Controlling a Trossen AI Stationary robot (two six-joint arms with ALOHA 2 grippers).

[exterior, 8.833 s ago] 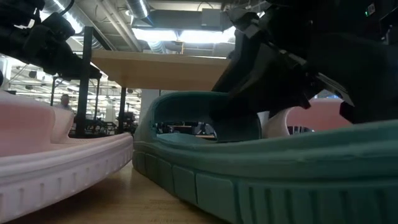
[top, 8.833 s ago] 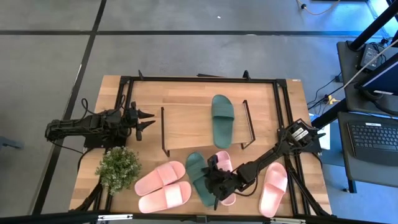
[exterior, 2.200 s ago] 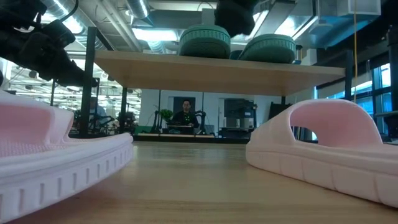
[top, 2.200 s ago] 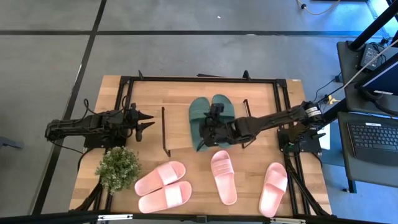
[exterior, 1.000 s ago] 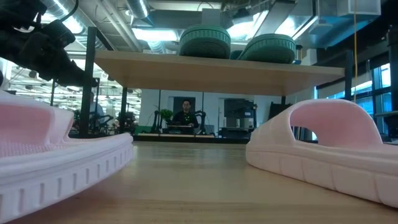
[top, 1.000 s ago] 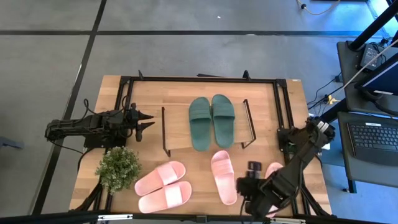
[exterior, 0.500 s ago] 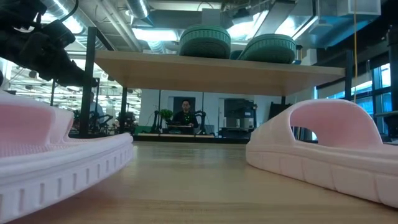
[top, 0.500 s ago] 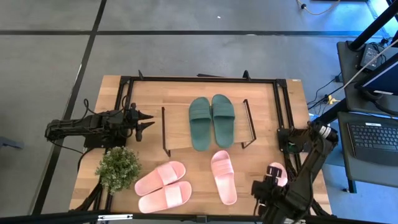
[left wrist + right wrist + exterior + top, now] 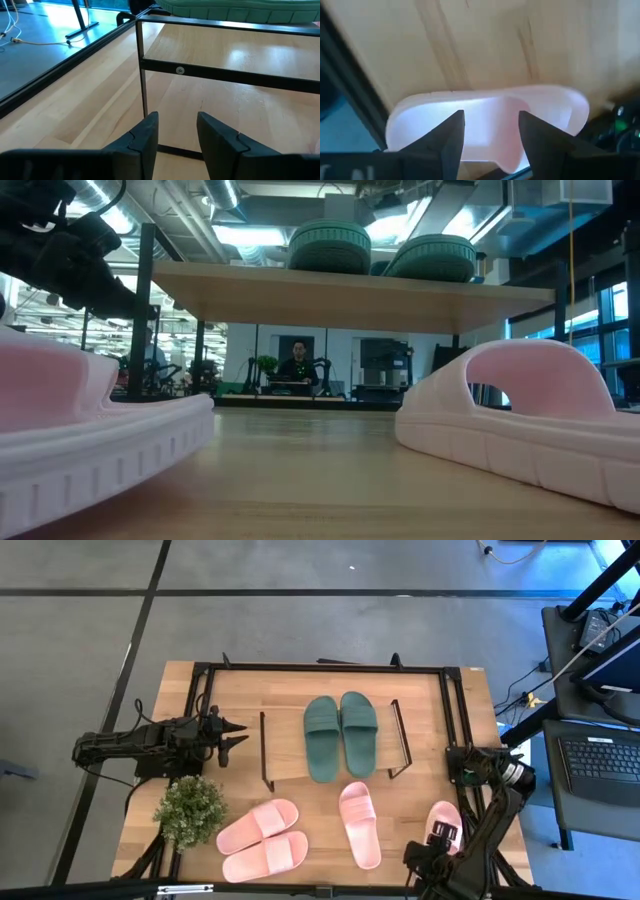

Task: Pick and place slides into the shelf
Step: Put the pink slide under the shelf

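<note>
Two dark green slides lie side by side on the shelf's plank top, and show on it in the low view. Two pink slides lie on the table near the plant. A third lies in the middle. Another pink slide lies at the right, half hidden by my right arm. My right gripper hangs open above this slide's end. My left gripper waits open left of the shelf.
A potted plant stands at the table's near left. The shelf's black wire legs rise right in front of my left gripper. A black frame runs around the table. A person sits far behind the table.
My right gripper has moved toward the table's near right corner and now hangs over the near end of the rightmost pink slide, so less of that slide shows. One green slide has moved from the table onto the shelf beside the other; the other slides have all stayed where they were.
</note>
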